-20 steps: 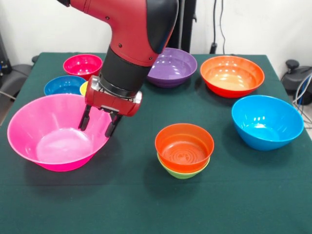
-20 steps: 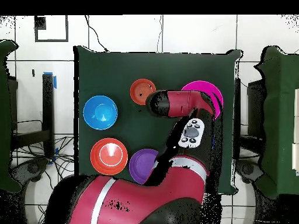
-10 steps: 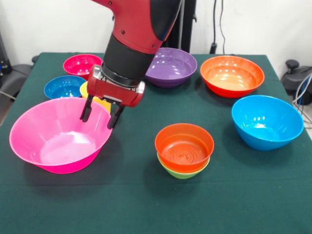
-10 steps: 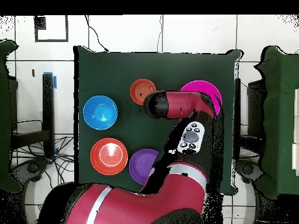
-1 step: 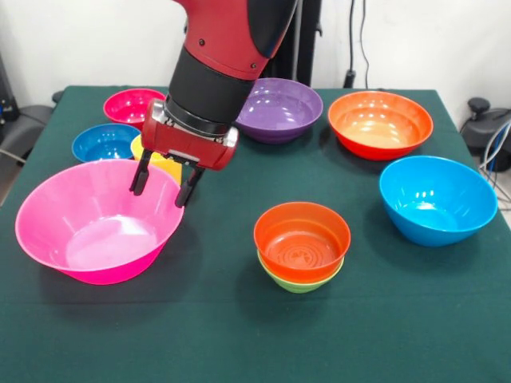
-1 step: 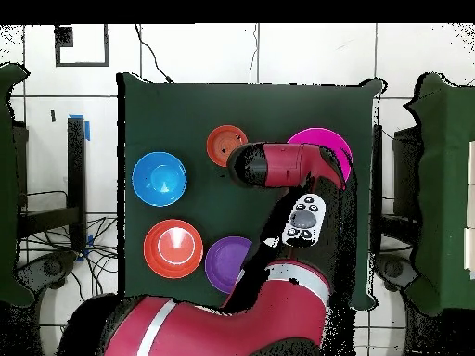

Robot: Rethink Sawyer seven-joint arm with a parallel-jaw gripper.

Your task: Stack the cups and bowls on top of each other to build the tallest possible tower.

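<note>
Two fingers spread, my hand [image 5: 163, 184] holds nothing; dropping now could clip the pink bowl's [image 5: 96, 222] rim and tip it.

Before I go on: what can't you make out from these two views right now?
- Yellow cup, front view: mostly behind the gripper and pink bowl; I can't tell whether it stands or lies.
- Light green cup: not visible in either view.
- Green bowl, front view: only its rim shows under the orange-red bowl.
- Overhead view: the arm covers the gripper, part of the pink bowl and the small bowls on that side.
</note>
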